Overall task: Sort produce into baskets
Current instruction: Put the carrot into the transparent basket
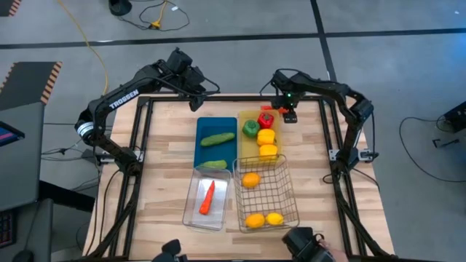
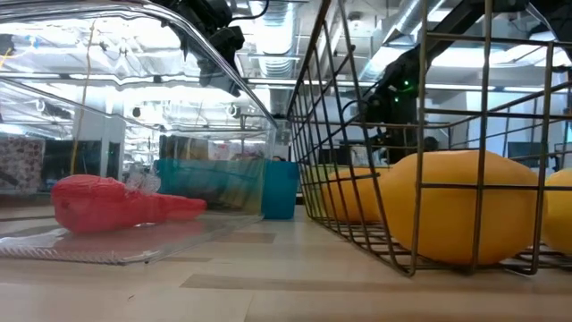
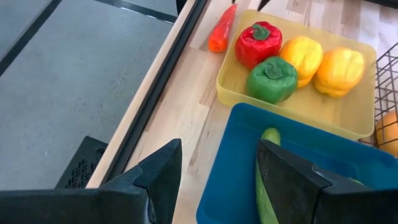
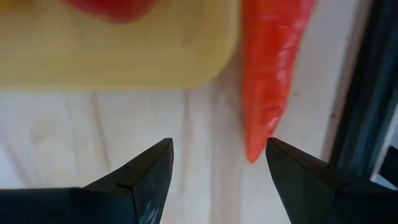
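An orange carrot (image 4: 273, 68) lies on the wood at the table's far edge, beside the yellow tray (image 1: 247, 149); it also shows in the left wrist view (image 3: 222, 28). My right gripper (image 4: 219, 143) is open just above the carrot's pointed tip, touching nothing; in the high view my right gripper (image 1: 280, 110) is at the yellow tray's far end. My left gripper (image 3: 217, 146) is open and empty over the far end of the blue tray (image 1: 207, 149), which holds two green cucumbers (image 1: 217, 138). The yellow tray holds a red pepper (image 3: 258, 42), a green pepper (image 3: 272, 79) and two yellow peppers (image 3: 339, 70).
A clear bin (image 1: 195, 207) at the near left holds one carrot (image 1: 208, 196). A wire-mesh basket (image 1: 284, 191) at the near right holds an orange (image 1: 250, 180) and two lemons (image 1: 274, 217). A black frame rail (image 3: 155, 87) runs along the far edge. Bare wood lies left and right of the trays.
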You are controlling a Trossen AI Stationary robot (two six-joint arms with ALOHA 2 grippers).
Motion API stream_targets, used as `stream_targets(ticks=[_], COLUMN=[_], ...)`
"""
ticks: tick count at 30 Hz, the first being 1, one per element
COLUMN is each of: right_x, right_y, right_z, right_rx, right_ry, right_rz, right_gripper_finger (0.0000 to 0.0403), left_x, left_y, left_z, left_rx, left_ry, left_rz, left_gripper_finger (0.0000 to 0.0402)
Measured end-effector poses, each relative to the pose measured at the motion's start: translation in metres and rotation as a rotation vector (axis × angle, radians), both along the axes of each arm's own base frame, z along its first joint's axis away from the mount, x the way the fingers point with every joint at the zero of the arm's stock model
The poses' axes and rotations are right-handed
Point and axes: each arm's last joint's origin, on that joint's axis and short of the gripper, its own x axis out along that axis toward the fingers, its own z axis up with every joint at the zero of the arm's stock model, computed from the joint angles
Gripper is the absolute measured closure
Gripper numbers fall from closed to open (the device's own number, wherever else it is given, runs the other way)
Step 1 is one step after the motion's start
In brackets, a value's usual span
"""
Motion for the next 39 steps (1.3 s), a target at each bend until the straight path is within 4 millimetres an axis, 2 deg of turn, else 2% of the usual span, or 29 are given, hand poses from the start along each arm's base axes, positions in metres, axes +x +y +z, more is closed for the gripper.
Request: stream_targets(ticks=[9, 16, 25, 29, 34, 39], right_x=[-0.011, -0.01, -0.005, -0.002, -0.003, -0.005], right_y=[-0.01, -0.015, -0.025, -0.028, -0.031, -0.031], right_z=[-0.012, -0.014, -0.051, -0.049, -0.044, -0.044], right_rx=[-0.039, -0.067, -0.008, 0.001, 0.007, 0.018], right_ry=[-0.029, -0.053, 0.011, 0.001, 0.007, 0.014], right_rz=[-0.044, -0.047, -0.068, -0.071, -0.074, -0.096], right_gripper_finger=[0.0117, 0.0117, 0.0117, 0.0121, 0.0163, 0.0252], left_x=[0.002, 0.001, 0.001, 0.002, 0.002, 0.002], left_y=[-0.002, -0.002, -0.002, -0.002, -0.002, -0.002], left_z=[0.0, 0.0, 0.0, 0.0, 0.0, 0.0], left_rx=[0.001, 0.001, 0.001, 0.005, 0.008, 0.009], left_ry=[0.0, 0.0, 0.002, 0.004, 0.006, 0.008], left_rz=[-0.007, -0.007, -0.005, -0.004, -0.003, -0.002], left_gripper_finger=[0.0207, 0.0207, 0.0207, 0.0207, 0.0207, 0.0207])
